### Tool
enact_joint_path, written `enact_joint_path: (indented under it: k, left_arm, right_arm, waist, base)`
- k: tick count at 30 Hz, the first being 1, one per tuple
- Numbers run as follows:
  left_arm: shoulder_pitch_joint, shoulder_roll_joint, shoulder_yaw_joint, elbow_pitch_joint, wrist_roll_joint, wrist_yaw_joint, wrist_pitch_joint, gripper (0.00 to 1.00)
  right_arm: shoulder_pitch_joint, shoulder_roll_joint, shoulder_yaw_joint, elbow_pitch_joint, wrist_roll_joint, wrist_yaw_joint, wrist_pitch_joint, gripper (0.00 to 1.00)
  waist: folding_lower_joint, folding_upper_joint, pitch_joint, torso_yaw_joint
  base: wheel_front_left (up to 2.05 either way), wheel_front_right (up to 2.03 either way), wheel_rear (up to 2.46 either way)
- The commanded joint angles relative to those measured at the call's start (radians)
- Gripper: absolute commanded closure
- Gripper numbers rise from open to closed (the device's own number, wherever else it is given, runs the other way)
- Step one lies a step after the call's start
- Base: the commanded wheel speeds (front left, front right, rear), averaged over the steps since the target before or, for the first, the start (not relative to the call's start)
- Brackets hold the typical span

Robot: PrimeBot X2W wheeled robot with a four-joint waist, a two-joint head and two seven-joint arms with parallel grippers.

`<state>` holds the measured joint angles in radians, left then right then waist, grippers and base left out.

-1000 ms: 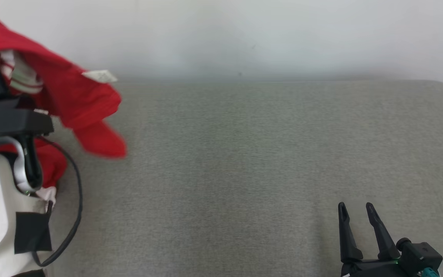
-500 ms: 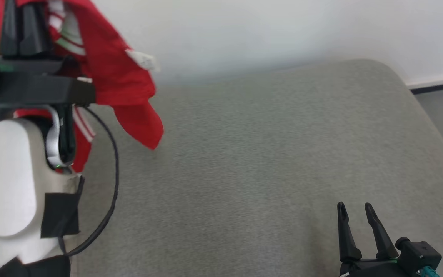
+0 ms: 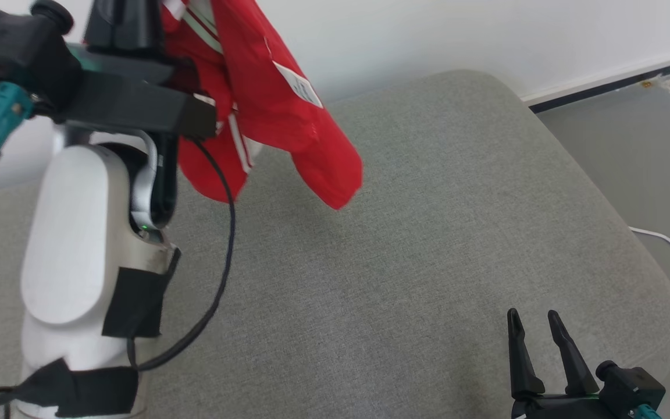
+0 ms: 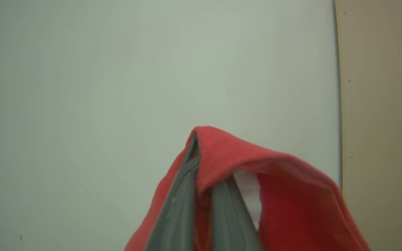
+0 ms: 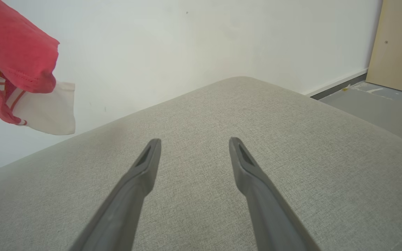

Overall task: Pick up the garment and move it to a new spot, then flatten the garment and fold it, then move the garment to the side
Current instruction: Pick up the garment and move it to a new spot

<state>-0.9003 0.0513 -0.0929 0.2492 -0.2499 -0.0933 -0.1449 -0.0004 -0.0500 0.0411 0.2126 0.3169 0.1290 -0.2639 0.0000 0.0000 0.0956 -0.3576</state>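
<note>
The red garment, with white stripes and a white label, hangs in the air above the back left of the grey cushion. My left gripper is shut on a fold of the garment, raised high at the head view's upper left. One lower corner of the cloth dangles free just above the cushion. My right gripper sits low at the cushion's front right, open and with nothing in it. In the right wrist view the right gripper points across the cushion, with the garment hanging at far left.
A white wall stands behind the cushion. The cushion's rounded right edge drops to a grey floor where a white cable lies. A tan board leans at the far right. My left arm's black cable loops over the cushion.
The head camera has swung, so the whole picture shifted and the cushion's right edge and floor came into view. My left arm has carried the garment higher and rightward. The right gripper swung along with the head camera.
</note>
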Motion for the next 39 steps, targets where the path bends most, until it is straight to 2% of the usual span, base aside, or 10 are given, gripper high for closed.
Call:
enact_joint_path:
  k: [1, 7, 11, 18, 26, 27, 28, 39]
  left_arm:
    - [0.023, 0.000, -0.008, 0.010, -0.017, 0.005, -0.006, 1.00]
    - [0.129, 0.000, -0.073, 0.073, -0.087, 0.040, -0.035, 1.00]
    - [0.238, 0.000, -0.075, 0.136, -0.101, 0.054, -0.063, 1.00]
    - [0.389, 0.008, -0.081, 0.303, -0.123, 0.031, -0.095, 1.00]
    - [0.413, 0.003, -0.118, 0.448, -0.137, 0.004, -0.115, 1.00]
    - [0.409, 0.002, -0.131, 0.463, -0.130, -0.001, -0.119, 0.23]
    - [0.410, 0.002, -0.137, 0.465, -0.129, -0.002, -0.119, 0.00]
    - [0.543, 0.000, -0.193, 0.356, -0.121, 0.014, -0.121, 0.00]
  right_arm:
    - [-0.001, -0.001, 0.000, 0.004, 0.007, 0.003, -0.001, 0.00]
    - [-0.010, -0.001, 0.000, 0.010, 0.003, 0.003, -0.001, 0.00]
    - [-0.019, -0.001, 0.000, 0.013, -0.005, 0.003, -0.001, 0.00]
    - [-0.025, -0.001, -0.001, 0.019, -0.022, 0.003, -0.001, 0.00]
    - [-0.027, -0.001, 0.003, 0.022, -0.042, 0.003, -0.001, 0.00]
    - [-0.017, -0.001, -0.002, 0.020, -0.047, 0.003, -0.001, 0.00]
    - [-0.011, -0.001, -0.005, 0.019, -0.049, 0.003, -0.001, 0.00]
    - [0.026, -0.001, -0.018, 0.018, -0.054, 0.003, -0.001, 0.00]
  waist:
    - [0.0000, 0.0000, 0.009, -0.004]
    - [0.0000, 0.0000, 0.021, 0.007]
    - [0.0000, 0.0000, 0.032, 0.019]
    - [0.0000, 0.0000, 0.045, 0.053]
    - [0.0000, 0.0000, 0.029, 0.082]
    - [0.0000, 0.0000, 0.019, 0.093]
    - [0.0000, 0.0000, 0.013, 0.101]
    - [0.0000, 0.0000, -0.033, 0.190]
  base:
    - [0.00, 0.00, 0.00]
    - [0.00, 0.00, 0.00]
    - [0.00, 0.00, 0.00]
    - [0.00, 0.00, 0.00]
    - [0.00, 0.00, 0.00]
    - [0.00, 0.00, 0.00]
    - [0.00, 0.00, 0.00]
    - [0.00, 0.00, 0.00]
